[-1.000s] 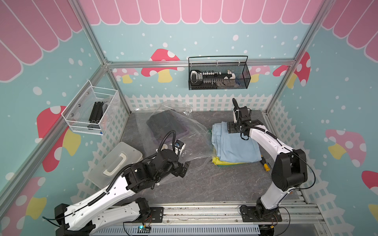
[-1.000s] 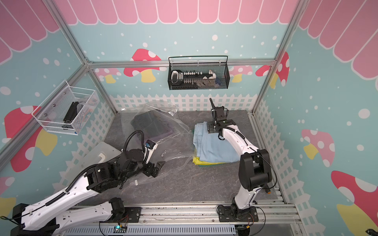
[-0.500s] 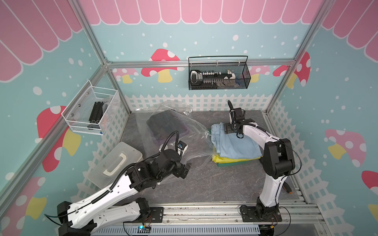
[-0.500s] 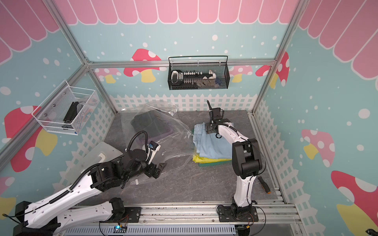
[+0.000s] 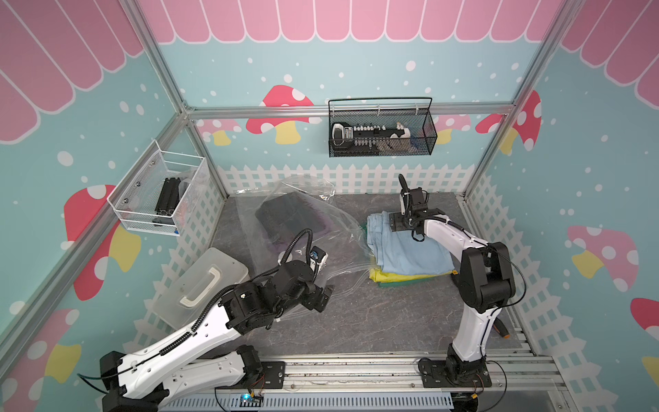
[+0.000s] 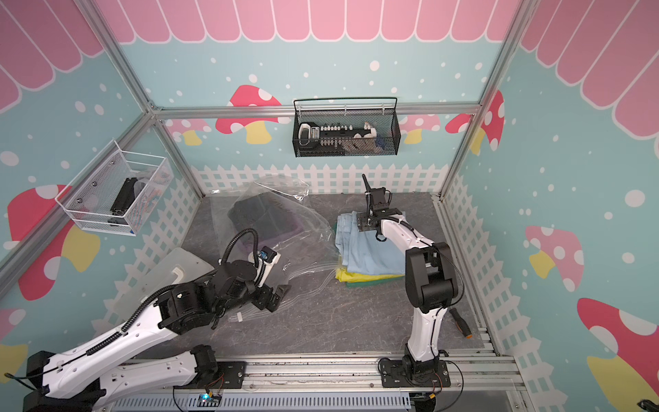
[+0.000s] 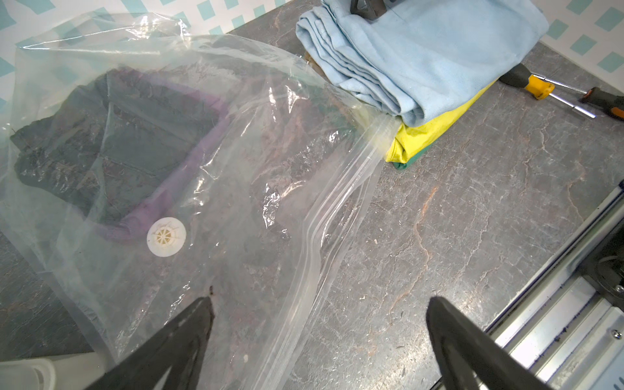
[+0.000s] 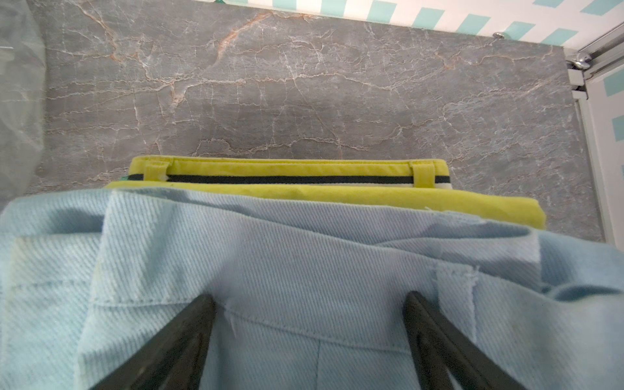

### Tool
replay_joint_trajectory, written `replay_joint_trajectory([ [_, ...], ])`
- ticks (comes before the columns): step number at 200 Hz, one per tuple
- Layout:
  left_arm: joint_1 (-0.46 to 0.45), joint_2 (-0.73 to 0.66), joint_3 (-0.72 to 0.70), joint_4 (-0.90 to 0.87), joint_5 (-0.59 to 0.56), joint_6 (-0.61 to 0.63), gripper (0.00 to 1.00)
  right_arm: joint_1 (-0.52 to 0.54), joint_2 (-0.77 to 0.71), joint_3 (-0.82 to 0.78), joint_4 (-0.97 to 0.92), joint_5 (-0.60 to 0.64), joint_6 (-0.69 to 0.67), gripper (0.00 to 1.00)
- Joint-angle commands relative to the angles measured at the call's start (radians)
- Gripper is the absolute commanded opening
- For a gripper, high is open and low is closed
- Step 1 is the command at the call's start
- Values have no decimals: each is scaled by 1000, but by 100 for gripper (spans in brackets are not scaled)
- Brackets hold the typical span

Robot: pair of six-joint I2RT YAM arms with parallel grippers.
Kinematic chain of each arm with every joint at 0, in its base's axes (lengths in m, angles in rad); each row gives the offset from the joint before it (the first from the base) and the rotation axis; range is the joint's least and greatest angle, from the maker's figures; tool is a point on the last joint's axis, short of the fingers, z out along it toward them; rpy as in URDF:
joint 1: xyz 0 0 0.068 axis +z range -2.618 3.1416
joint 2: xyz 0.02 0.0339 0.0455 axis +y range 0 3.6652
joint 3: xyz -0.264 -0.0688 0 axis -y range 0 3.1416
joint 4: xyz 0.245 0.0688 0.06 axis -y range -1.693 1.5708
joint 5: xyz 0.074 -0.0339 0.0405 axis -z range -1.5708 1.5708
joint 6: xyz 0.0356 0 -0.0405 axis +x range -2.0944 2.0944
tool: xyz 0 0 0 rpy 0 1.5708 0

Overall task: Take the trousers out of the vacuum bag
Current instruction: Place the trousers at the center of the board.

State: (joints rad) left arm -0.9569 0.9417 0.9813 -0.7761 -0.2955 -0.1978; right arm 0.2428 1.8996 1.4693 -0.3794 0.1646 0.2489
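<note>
Trousers at the right gripper: your right gripper (image 8: 309,297) has its jaws spread wide over the light blue trousers (image 8: 304,253), the top pair of the stack. No fold is pinched between them.
Stack: the yellow trousers (image 8: 304,197) lie directly under the light blue pair and the dark green trousers (image 7: 410,161) are at the bottom. The stack rests on the table (image 7: 472,202), outside the bag.
Left gripper: your left gripper (image 7: 319,300) has its jaws fully apart and holds nothing. One finger (image 7: 182,337) is over the bag's plastic, the other over bare table.
Vacuum bag: the vacuum bag (image 7: 256,189) lies crumpled beside the stack. Its zip-seal edge (image 7: 337,216) reaches the stack's yellow corner.
Bag contents: the purple trousers (image 7: 202,145) lie inside with a dark folded garment (image 7: 118,141) on top of them. A white round valve (image 7: 166,237) sits by the purple edge.
Surroundings: a translucent box (image 5: 199,281) with a white handle lies beside your left arm. Screwdrivers (image 7: 537,88) lie on the table at the front right of the stack.
</note>
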Motion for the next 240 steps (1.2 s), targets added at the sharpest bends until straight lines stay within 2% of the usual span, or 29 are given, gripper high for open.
replay_joint_trajectory([
  [1,1,-6,-13,-14,-10,10,99,6,-49,-54,-59,-54,34,92],
  [84,0,11,-17,-7,-19,15,99,6,-142,-80,2,-57,25,98],
  [127,-11,2,-31,-7,-18,-37,99,6,-209,-97,-4,-70,7,99],
  [146,-32,11,-38,-13,-91,-76,99,6,-272,-129,0,-92,12,99],
  [207,-63,93,-77,5,-162,-186,98,21,-605,-318,28,-295,100,99],
  [240,-63,130,-155,63,-176,-268,91,24,-791,-439,43,-480,225,98],
])
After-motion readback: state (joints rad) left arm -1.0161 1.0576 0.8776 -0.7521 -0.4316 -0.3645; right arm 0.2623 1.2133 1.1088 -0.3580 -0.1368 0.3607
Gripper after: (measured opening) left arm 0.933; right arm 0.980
